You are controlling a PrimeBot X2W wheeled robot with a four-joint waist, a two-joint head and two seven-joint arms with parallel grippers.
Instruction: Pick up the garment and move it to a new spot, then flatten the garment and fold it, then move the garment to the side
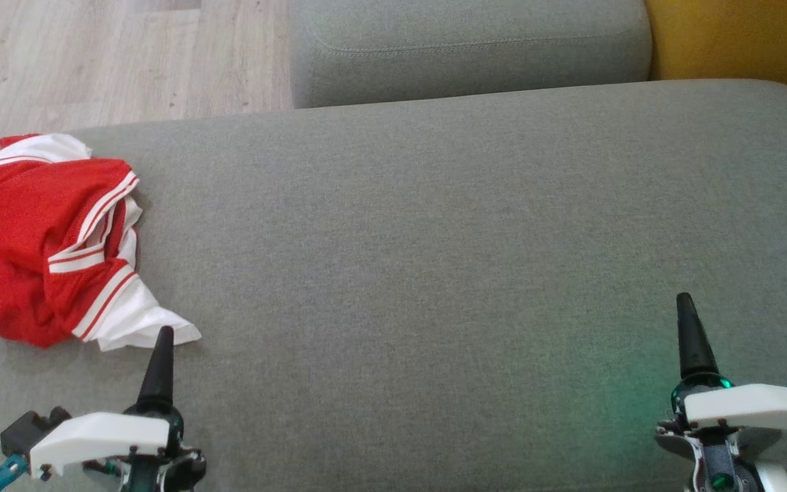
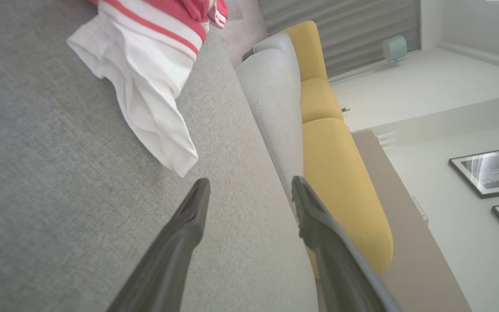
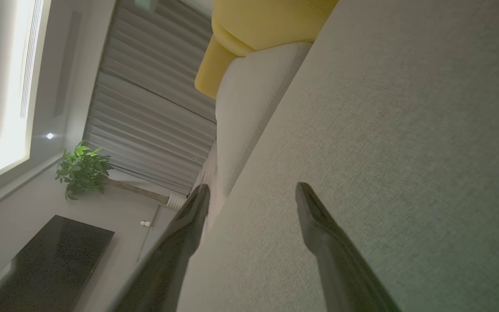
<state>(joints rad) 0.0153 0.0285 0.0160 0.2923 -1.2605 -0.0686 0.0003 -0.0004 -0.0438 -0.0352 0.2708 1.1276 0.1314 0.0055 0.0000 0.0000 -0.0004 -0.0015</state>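
1. A red-and-white garment (image 1: 52,232) lies crumpled at the far-left end of the grey sofa seat (image 1: 434,239), with the wooden floor (image 1: 93,61) just beyond it. Whether its left side already hangs over the seat's edge cannot be told. A sideways nudge during the pick could tip the heap off onto the floor.
2. The left end effector (image 2: 249,186) hovers with its jaws spread and holding nothing, just short of the garment's white flap (image 2: 154,108), the nearest part of the heap. A pinch on that loose flap alone would probably drag the rest behind it rather than lift it (thin, slack cloth tends to slip or trail), and the trailing bulk could catch on the seat.
3. A deeper bite brings the opposite risk. The heap is several folds thick, with striped bands tucked into one another, so jaws closing in its middle may trap more than one layer. That would leave a knot that resists flattening later.
4. The seat's cover is itself woven fabric. Fingertips driven down too low could snag it together with the garment and stall the lift.
5. The right end effector (image 3: 253,190) waits at the near right with its jaws wide and empty, well apart from the garment. If the lift falls to the left arm alone, the cloth will likely land bunched at the new spot.
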